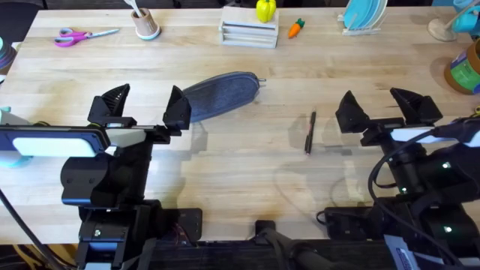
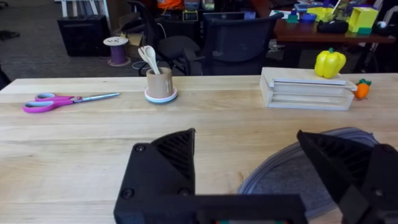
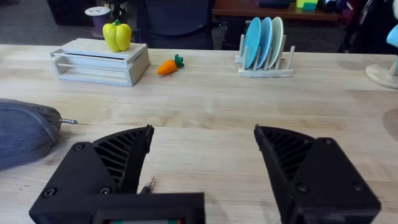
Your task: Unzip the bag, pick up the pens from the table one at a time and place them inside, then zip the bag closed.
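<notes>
step: unzip, judged not begun | bag (image 1: 219, 93) lies zipped on table (image 1: 247, 172), pull (image 1: 262, 80) at its far end | pen (image 1: 309, 133) right of bag, well apart | left gripper (image 1: 147, 109) spread wide, just beside bag's near end | right gripper (image 1: 388, 109) spread wide, right of pen | tip: pin bag body, pinch pull, draw along zipper line

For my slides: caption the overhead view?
Both grippers open: left gripper beside the denim pouch, right gripper near the pen.

Left pincer (image 1: 145, 106) at nine o'clock and right pincer (image 1: 387, 106) at three o'clock both hover with black fingers spread wide (nothing between them), pointing toward twelve.
</notes>
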You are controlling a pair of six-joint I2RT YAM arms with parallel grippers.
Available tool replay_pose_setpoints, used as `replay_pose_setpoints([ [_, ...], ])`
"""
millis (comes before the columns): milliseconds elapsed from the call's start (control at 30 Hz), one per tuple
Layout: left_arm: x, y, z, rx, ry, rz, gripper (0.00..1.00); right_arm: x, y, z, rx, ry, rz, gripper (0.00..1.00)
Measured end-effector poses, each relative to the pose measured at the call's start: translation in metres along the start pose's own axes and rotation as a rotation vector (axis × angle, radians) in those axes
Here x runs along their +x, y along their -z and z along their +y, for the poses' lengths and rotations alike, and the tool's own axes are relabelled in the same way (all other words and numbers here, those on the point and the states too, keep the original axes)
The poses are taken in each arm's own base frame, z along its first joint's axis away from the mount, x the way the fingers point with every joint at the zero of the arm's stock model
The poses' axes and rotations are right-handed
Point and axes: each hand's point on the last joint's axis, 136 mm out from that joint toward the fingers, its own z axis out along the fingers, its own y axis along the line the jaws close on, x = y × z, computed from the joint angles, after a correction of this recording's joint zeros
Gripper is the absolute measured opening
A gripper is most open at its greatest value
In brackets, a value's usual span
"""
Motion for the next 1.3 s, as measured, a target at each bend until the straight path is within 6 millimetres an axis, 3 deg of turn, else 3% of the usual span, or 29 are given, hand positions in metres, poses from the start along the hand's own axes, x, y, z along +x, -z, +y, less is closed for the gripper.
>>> replay_pose_setpoints([
  [700, 0.001, 0.000, 0.000, 0.000, 0.001, 0.002, 0.992, 0.000, 0.000, -0.001, 0.003, 0.000, 0.001, 0.994],
  [867, 0.015, 0.003, 0.002, -0.011, 0.002, 0.097, 0.990, -0.003, 0.006, 0.000, 0.004, -0.002, 0.065, 0.993],
  [967, 0.000, 0.009, 0.003, -0.018, 0.002, 0.140, 0.990, -0.020, 0.012, 0.000, 0.000, -0.003, 0.109, 0.994],
  [1100, -0.047, 0.012, 0.003, -0.024, -0.005, 0.134, 0.991, -0.049, 0.014, 0.001, -0.003, -0.005, 0.188, 0.993],
  [1300, -0.094, -0.002, 0.004, -0.025, -0.067, 0.249, 0.991, -0.089, -0.008, 0.014, -0.074, -0.019, 0.305, 0.994],
])
